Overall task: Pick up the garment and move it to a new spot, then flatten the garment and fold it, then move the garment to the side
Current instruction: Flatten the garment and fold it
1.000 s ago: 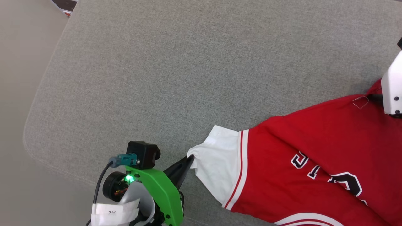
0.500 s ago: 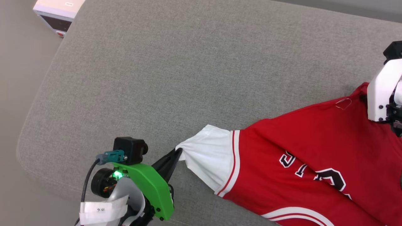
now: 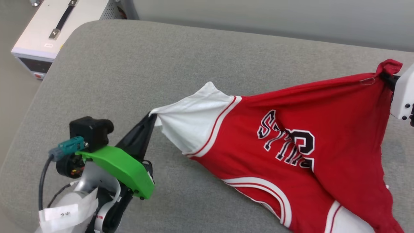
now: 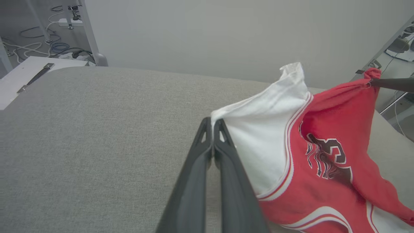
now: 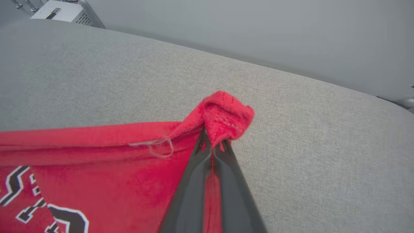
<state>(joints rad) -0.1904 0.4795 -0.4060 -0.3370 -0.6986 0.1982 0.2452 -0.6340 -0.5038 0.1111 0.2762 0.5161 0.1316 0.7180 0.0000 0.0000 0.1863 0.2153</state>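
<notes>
Both left tool (image 3: 152,117) and right tool (image 5: 212,142) clamp the garment (image 3: 291,129); bottom edge cut off.

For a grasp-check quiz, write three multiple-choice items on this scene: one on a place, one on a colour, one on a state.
1. Where do the left fingers grip the red short-sleeved jersey with white sleeves?
A. collar
B. edge of a white sleeve
C. bottom hem

2. What colour is the chest lettering?
A. black, white-outlined
B. gold
C. blue

3. How do the right fingers stand?
A. wide open
B. shut on nothing
C. shut on a bunched red corner

Answers:
1. B: the left wrist view shows sleeve cloth pinched at their tips.
2. A: the head view shows black letters with white borders.
3. C: red cloth bunches over their closed tips.
</notes>
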